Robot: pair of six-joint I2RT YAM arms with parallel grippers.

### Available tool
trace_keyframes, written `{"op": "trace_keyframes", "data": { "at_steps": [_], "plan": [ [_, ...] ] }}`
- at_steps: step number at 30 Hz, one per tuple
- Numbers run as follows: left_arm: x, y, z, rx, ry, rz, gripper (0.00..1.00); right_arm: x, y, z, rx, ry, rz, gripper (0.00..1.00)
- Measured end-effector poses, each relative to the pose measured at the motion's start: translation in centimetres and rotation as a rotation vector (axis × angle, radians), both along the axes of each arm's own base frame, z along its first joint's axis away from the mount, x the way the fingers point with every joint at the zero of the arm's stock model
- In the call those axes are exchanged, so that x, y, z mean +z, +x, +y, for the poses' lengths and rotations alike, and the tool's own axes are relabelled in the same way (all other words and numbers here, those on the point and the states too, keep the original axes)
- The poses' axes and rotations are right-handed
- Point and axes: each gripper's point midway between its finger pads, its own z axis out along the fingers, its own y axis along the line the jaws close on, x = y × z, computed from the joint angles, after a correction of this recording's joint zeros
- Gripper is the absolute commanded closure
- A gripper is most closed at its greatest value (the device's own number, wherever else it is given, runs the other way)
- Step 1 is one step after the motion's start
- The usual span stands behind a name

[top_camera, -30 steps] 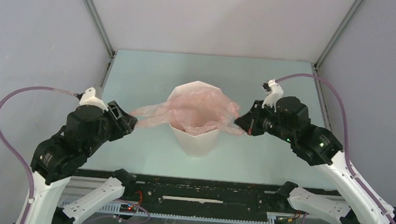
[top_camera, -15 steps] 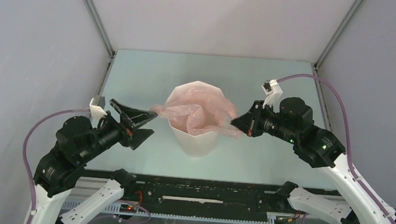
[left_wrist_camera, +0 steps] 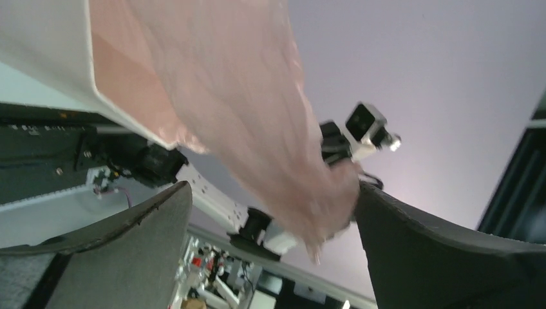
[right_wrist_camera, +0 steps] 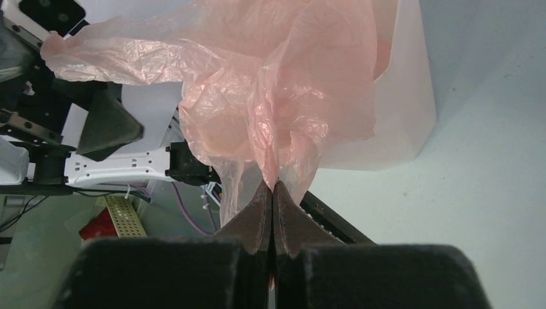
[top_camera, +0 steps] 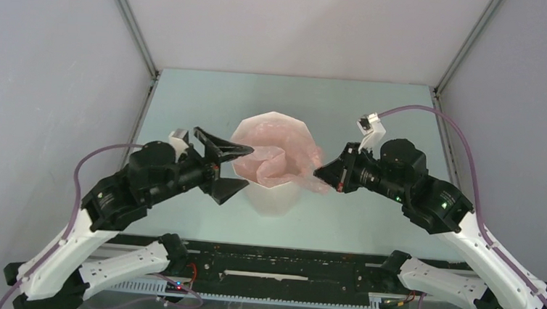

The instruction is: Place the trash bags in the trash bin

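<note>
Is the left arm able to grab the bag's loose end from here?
Probably yes: the left end effector is open beside the bin, and a loose end of the bag sits between its fingers, nothing blocking.

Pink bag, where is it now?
In the top view the pink bag is bunched in the white bin mid-table, its right edge spilling over the rim, pinched by the right gripper.

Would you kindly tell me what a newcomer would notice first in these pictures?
The pale-pink trash bag draws the eye, bunched in the mouth of the white faceted trash bin in the middle of the table. The right gripper is shut on a fold of it at the bin's right, while the left gripper gapes wide open at the bin's left, a bag tail loose between its fingers.
</note>
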Motion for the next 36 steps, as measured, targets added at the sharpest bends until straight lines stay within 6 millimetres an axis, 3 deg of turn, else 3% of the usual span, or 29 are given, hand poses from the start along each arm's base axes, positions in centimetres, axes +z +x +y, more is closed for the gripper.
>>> {"op": "trace_keyframes", "data": {
  "at_steps": [2, 4, 6, 10, 11, 15, 19, 21, 25, 29, 33, 36],
  "plan": [
    [-1.0, 1.1, -0.7, 0.029, 0.038, 0.024, 0.01, -0.2, -0.1, 0.0, -0.005, 0.001, 0.010, 1.00],
    [-1.7, 2.3, -1.0, 0.067, 0.087, 0.038, 0.12, -0.3, -0.1, 0.1, -0.009, 0.002, 0.015, 1.00],
    [-1.5, 3.7, -1.1, 0.117, 0.130, 0.026, 0.25, -0.2, -0.2, 0.1, -0.012, 0.007, 0.018, 1.00],
    [-1.4, 5.9, -0.6, 0.207, 0.201, -0.024, 0.29, -0.1, -0.4, 0.1, -0.020, 0.011, 0.015, 1.00],
    [-1.4, 6.2, -0.3, 0.225, 0.210, -0.032, 0.35, -0.1, -0.4, 0.1, -0.022, 0.011, 0.014, 1.00],
    [-1.7, 6.6, -0.3, 0.233, 0.236, -0.047, 0.78, 0.0, -0.2, 0.2, -0.028, 0.014, 0.012, 1.00],
    [-2.2, 7.3, 0.2, 0.241, 0.307, -0.093, 0.99, 0.3, -0.1, 0.4, -0.027, 0.024, 0.004, 1.00],
    [-1.8, 7.7, 1.1, 0.228, 0.329, -0.142, 1.00, 0.2, 0.0, 0.3, -0.031, 0.020, 0.004, 1.00],
    [-0.9, 8.4, 4.9, 0.240, 0.355, -0.262, 1.00, -0.1, 0.4, -0.1, -0.062, 0.003, 0.004, 1.00],
    [-4.0, 6.5, 6.5, 0.121, 0.415, -0.325, 1.00, -0.4, 1.1, -0.6, -0.097, -0.009, 0.005, 1.00],
    [-10.2, 3.8, 7.1, -0.068, 0.578, -0.291, 1.00, -1.2, 2.0, -1.2, -0.133, -0.024, 0.019, 1.00],
    [-13.3, 2.3, 8.3, -0.131, 0.684, -0.260, 1.00, -2.3, 2.4, -1.6, -0.143, -0.046, 0.045, 1.00]
  ]
}}
